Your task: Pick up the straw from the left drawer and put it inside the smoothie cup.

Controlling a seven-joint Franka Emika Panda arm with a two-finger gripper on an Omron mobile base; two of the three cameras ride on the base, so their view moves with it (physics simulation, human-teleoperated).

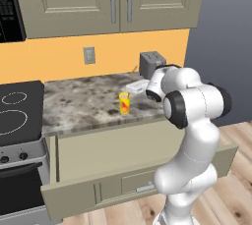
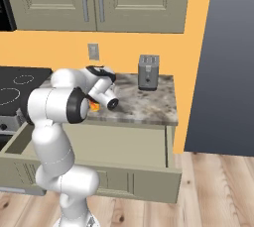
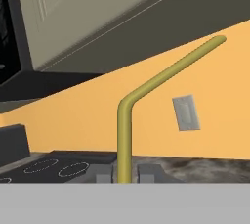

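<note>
Pincer [image 3: 124,174] pinched tight on the bent straw [image 3: 128,115], raised above the counter [image 1: 83,103].

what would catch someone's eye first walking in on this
Probably the big white arm folded up in front of the pulled-out left drawer, hiding part of the counter. Next, the bent tan straw clamped in the shut gripper, rising against the orange wall in the hand view. The small yellow smoothie cup stands on the marble counter, with a grey toaster further back.
</note>
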